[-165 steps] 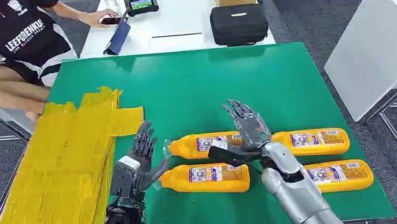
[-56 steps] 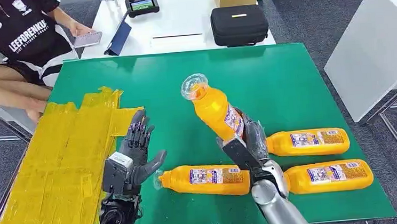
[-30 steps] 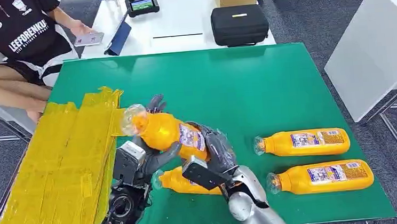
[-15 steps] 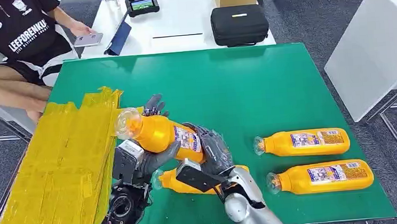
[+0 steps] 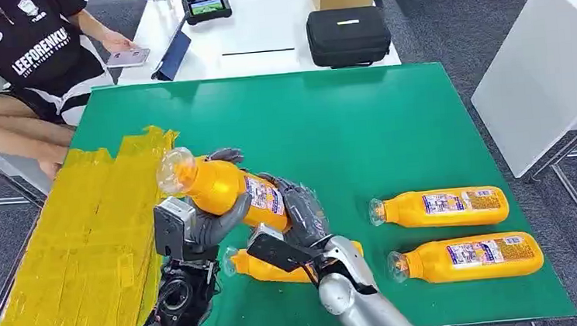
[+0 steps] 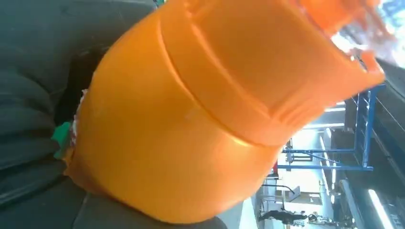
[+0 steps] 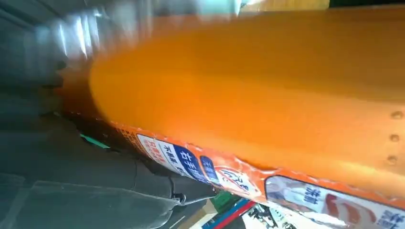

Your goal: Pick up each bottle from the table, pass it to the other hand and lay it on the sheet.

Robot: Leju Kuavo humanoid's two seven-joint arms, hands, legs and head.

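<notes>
Head view: right hand has carried the bottle to the left hand; both now grip it, so release comes next.

Held bottle glossy orange plastic, paper label; sheet crinkled yellow tape; table matt green.

Orange bottle close against dark grey fingers, blue and white label along its side

Orange bottles with blue-and-white labels — green table, yellow sheet, black case.
</notes>
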